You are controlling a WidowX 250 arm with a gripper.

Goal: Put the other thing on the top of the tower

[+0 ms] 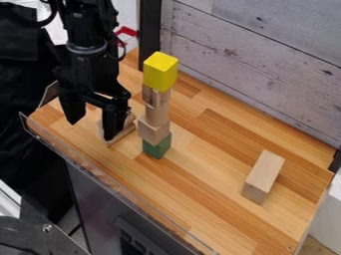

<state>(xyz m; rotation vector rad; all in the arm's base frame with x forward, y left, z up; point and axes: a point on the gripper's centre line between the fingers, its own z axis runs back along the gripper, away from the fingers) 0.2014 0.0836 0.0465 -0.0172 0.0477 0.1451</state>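
Nearest to us, well apart from the end effector (92,130) and lower down, we see grey metal (40,238) with a bolt in it. Past it stands the dark front (100,199) beneath the bench (200,204), and a clear rim (120,185) runs along the bench's near edge.

Our end effector hangs low over the bench, pointing down, just beside the tower (157,113). It is released: its two fingers stand well apart, and we see nothing clasped in them. Right by the finger nearer the tower lies a wooden piece (121,134), low on the bench and partly hidden behind that finger; we cannot tell whether the two touch. The piece is off the tower, between it and the end effector's far finger.

The tower stands upright. From its foot up we count a green block (158,147), a pale cube (153,131), a rounded pale block (156,115), more pale wood (156,95) whose shape we cannot make out, and a yellow cube (160,72) on top, higher than the end effector's fingertips.

Across the tower from the end effector, well apart from both, a long block (264,174) lies flat. Beyond the bench rises a plank wall (259,55), with a black post (150,30) behind the tower.
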